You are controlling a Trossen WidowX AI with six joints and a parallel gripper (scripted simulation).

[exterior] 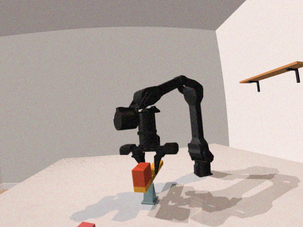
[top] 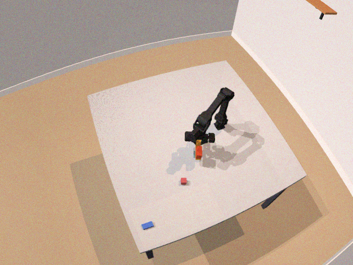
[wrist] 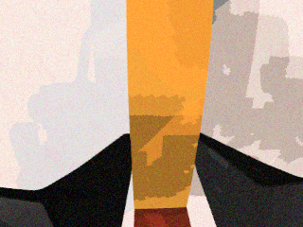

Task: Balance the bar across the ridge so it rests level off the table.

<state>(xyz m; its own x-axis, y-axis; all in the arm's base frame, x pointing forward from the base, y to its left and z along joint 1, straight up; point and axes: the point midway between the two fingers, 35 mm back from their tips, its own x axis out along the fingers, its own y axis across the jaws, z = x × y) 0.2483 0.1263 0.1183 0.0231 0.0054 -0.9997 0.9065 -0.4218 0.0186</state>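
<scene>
The yellow-orange bar [top: 198,142] [exterior: 139,189] [wrist: 166,57] is held lengthwise between the fingers of my gripper [exterior: 149,168] [wrist: 164,151], which is shut on it. A red-orange block [top: 198,150] [exterior: 141,177] [wrist: 162,218] sits on the bar's end nearer the exterior camera. The grey-teal ridge [top: 194,153] [exterior: 149,194] stands on the table under the bar. The bar hides its top in the exterior view, so I cannot tell whether they touch. The bar is above the table and looks roughly level.
A small red cube [top: 183,180] [exterior: 85,224] lies on the table [top: 148,120] [exterior: 49,185], on the side of the ridge away from the arm's base. A flat blue block [top: 147,225] lies near a table corner. A wooden shelf [top: 322,6] [exterior: 273,72] is on the wall.
</scene>
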